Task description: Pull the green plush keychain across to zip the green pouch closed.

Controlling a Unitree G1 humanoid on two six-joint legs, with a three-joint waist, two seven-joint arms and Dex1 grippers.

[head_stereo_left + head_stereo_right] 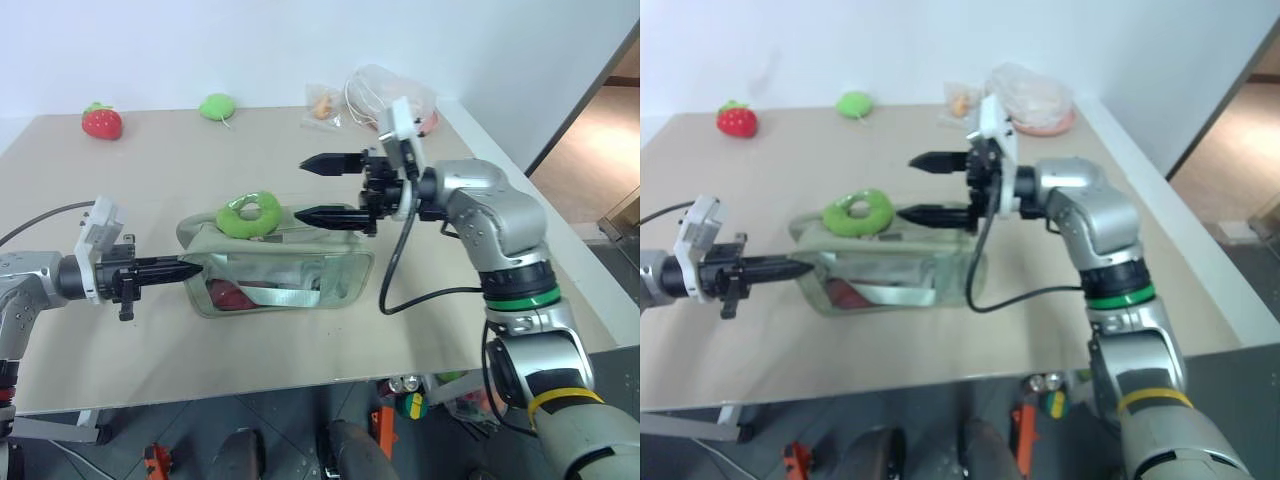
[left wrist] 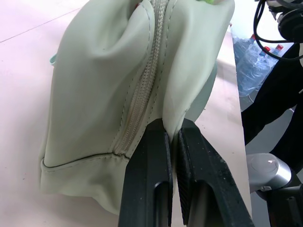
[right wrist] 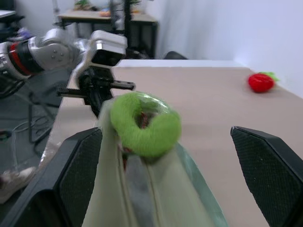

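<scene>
Left eye view: the green pouch (image 1: 285, 270) is laid with its long axis running side to side on the table (image 1: 150, 190), zipper edge up. Its left end is pinched by the left gripper (image 1: 190, 268), clamped tight on the fabric and aimed roughly level toward the right. The green plush keychain (image 1: 250, 214) is seated on the pouch top, just left of the right gripper (image 1: 318, 188), which is spread wide, empty, aimed level leftward above the pouch's right end.

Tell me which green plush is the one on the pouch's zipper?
The ring-shaped keychain, lying on top of the pouch. The other green plush is a rounded lump at the table's far edge.
</scene>
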